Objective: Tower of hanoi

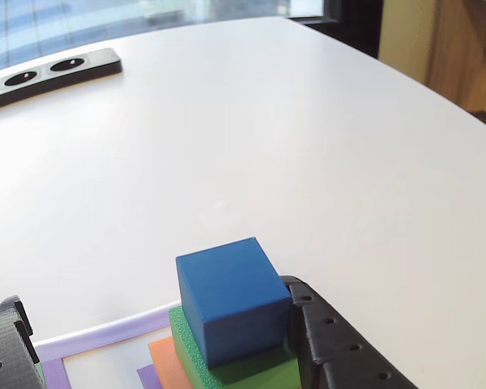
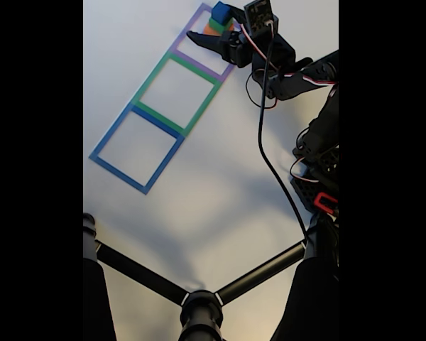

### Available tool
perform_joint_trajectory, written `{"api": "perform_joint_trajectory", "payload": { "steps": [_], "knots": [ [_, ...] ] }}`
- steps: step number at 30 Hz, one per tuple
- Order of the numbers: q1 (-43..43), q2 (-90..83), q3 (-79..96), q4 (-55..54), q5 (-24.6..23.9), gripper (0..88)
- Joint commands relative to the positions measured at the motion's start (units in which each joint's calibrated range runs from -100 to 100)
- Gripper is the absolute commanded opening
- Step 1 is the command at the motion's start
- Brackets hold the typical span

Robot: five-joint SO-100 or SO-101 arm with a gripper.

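The tower of hanoi stands stacked at the bottom of the other view. The blue cube sits on top of the green block, with edges of the orange block and purple block showing below. My gripper is open and straddles the stack. Its right finger is close against the cube's side and its left finger is well apart. In the fixed view the gripper is at the stack, with the blue cube on top, inside the purple taped square.
A black power strip lies at the far left of the white table, whose curved edge runs down the right. Green and blue taped squares continue the row. A black stand crosses the lower fixed view.
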Motion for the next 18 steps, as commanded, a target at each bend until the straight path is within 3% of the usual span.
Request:
{"api": "perform_joint_trajectory", "payload": {
  "steps": [1, 4, 8, 18],
  "knots": [
    [-0.5, -4.6, -2.0, 1.4, 0.0, 34.9],
    [-0.5, -4.8, -1.8, 1.7, 0.0, 31.8],
    [-0.3, -5.0, -1.3, 2.0, 0.0, 21.2],
    [-1.3, -5.7, -1.3, 2.3, 0.0, 15.2]
  ]
}}
